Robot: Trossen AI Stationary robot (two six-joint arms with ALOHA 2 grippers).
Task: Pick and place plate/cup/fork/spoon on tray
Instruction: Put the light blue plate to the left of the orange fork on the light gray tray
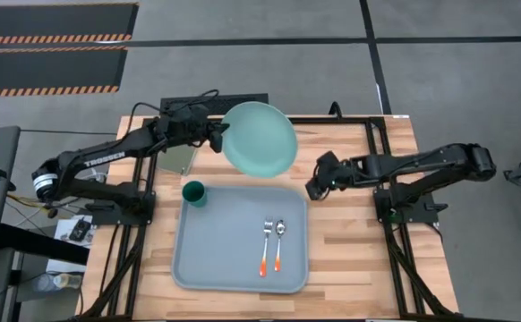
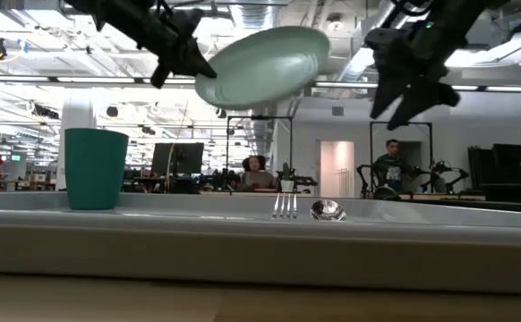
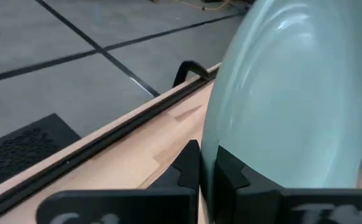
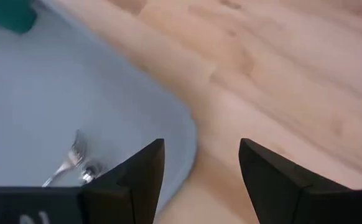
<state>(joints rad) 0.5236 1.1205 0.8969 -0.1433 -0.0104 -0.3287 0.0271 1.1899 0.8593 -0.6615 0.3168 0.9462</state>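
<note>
Gripping the plate (image 1: 260, 137) by its rim, the left pincer (image 1: 216, 136) holds the mint-green dish aloft and tilted above the far edge of the desk (image 1: 350, 233), beyond the 12 o'clock side of the tray (image 1: 216, 259). In the left wrist view the two dark fingers (image 3: 190, 168) are clamped on either side of the plate's edge (image 3: 293, 93), with the wooden desk top (image 3: 125, 155) and its black frame rail running past underneath. From table height, the plate (image 2: 265, 67) hangs in the air well clear of everything on the tray, the left pincer (image 2: 189, 63) at its 9 o'clock side.

The right pincer (image 1: 315, 188) hovers just off the tray's upper right corner, at about 2 o'clock from the tray's centre, its fingers (image 4: 137, 177) spread apart and holding nothing; its wrist view looks down over the tray's rounded corner (image 4: 181, 134) and the bare wood beside it.

On the tray, the dark teal cup (image 1: 194, 193) stands upright in the corner at about 10 o'clock. The fork (image 1: 265, 246) and spoon (image 1: 278, 244) lie side by side, parallel, toward 4 o'clock, orange handles pointing to the near edge, the fork to the left of the spoon. At table height the cup (image 2: 95, 167) rises at the left, with the fork tines (image 2: 284, 207) and spoon bowl (image 2: 328, 210) just showing over the tray rim (image 2: 243, 224).
</note>
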